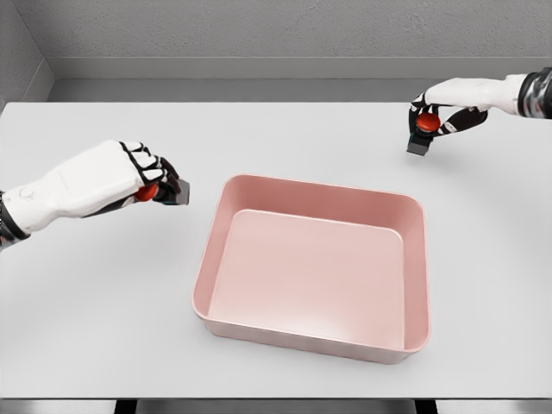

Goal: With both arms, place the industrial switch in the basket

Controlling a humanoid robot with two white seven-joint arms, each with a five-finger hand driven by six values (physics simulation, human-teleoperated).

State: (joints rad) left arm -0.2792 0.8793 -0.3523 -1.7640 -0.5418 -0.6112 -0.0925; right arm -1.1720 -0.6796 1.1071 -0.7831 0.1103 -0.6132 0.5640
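Over the white table [103, 328], each robot hand, left [129, 177] and right [448, 108], clamps a red-buttoned switch beside the pink basket [414, 259].

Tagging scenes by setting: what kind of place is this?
Likely a bare simulated test bench, not a real room: a plain white table against grey walls, one pink basket on it, and each hand, left and right, holding a red-buttoned switch.

No text, label, brand, number or sign can be read anywhere, neither on the pink basket [315, 263], nor on the two red-buttoned switches, nor on the white surface [95, 302].
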